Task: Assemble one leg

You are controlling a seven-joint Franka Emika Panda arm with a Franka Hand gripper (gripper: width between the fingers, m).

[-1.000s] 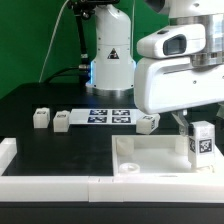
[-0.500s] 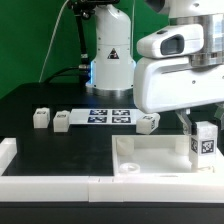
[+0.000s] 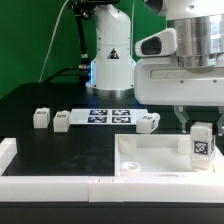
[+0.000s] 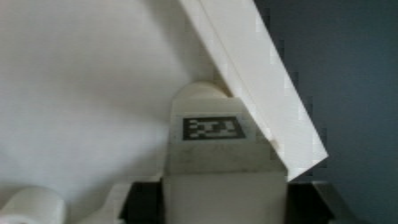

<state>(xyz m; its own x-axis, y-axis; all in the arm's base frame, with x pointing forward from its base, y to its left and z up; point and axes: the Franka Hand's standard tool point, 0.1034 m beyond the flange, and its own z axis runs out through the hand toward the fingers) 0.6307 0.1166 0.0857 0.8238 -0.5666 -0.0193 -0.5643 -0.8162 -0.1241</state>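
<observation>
The arm points straight down near the tabletop's [image 3: 60, 150] front corner on the exterior view's right. Its gripper [image 3: 201, 127] grasps the upright leg [image 3: 202, 144] over the tray [image 3: 150, 168].

Broad open stretch of black table [image 3: 70, 150] mid-scene, passable between white rail [image 3: 30, 172] along front and row of small obstacles behind. In that row: loose block [image 3: 40, 118], second block [image 3: 62, 121], marker board [image 3: 108, 116], third block [image 3: 148, 122]; robot base [image 3: 110, 60] beyond. At exterior view's right, tray [image 3: 124, 150] with raised walls, floor open toward its left. Near right corner taken up by gripper [image 3: 201, 130] clamped on leg [image 3: 202, 146]. In wrist view, leg hard by tray wall [image 4: 249, 70], no gap visible; bare floor on other side.
</observation>
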